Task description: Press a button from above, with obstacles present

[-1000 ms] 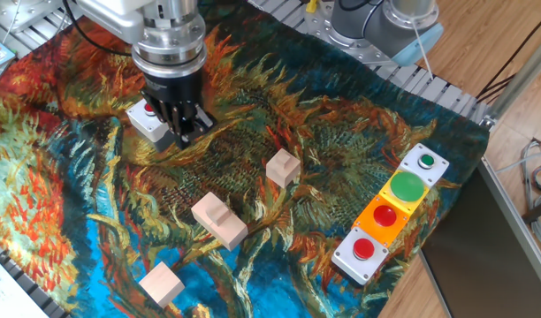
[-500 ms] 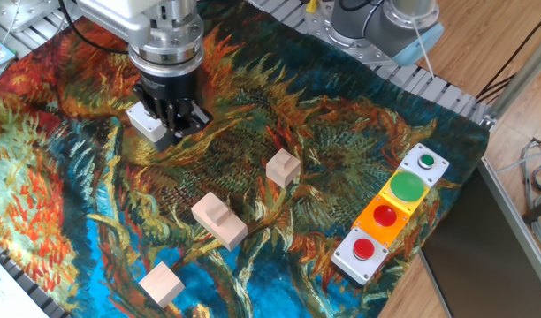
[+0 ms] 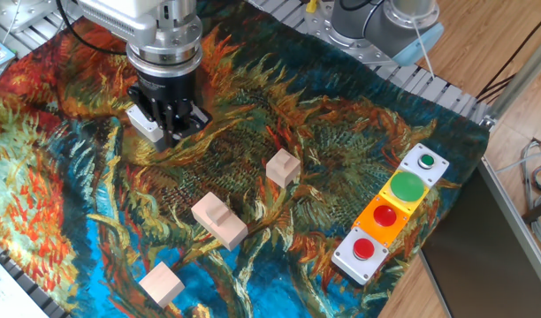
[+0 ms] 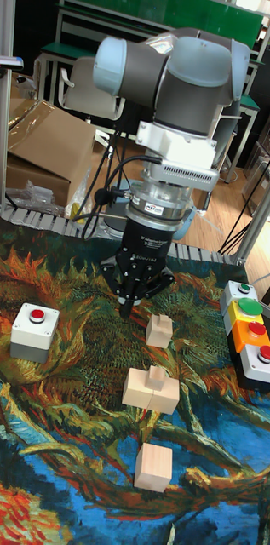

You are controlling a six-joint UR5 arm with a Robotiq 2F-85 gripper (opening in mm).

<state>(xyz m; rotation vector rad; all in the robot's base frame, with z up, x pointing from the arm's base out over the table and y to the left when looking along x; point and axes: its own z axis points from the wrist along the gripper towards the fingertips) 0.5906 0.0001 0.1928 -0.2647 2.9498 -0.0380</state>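
Compared with a second ago, the arm has shifted left and toward the far side of the tabletop [image 3: 447,265], so that in the fixed view the tool [image 3: 175,132] now covers most of the grey button box, whose red top was plainly visible before; only a pale corner of the box [image 3: 145,124] shows at the tool's left side now. The wooden blocks and the row of joined button boxes lie as they did. In the tall fixed view the tool [image 4: 128,308] hangs with its dark fingers drawn to a narrow point, no gap showing between the tips, and nothing is held in them. From that angle the button [image 4: 37,315] sits uncovered on its box at the left of the painted cloth [image 3: 341,168], with bare cloth showing between it and the tool tip; whether the tip is truly above it I cannot tell, since the two views disagree in appearance. The largest block [image 4: 151,389], with its raised stub, lies near the middle of the cloth; a smaller block [image 4: 160,329] is just behind it, close under the tool in the tall view, and another [image 4: 154,466] lies nearer the front edge. The joined boxes [image 3: 390,210] sit at the cloth's right edge, well apart from the tool.
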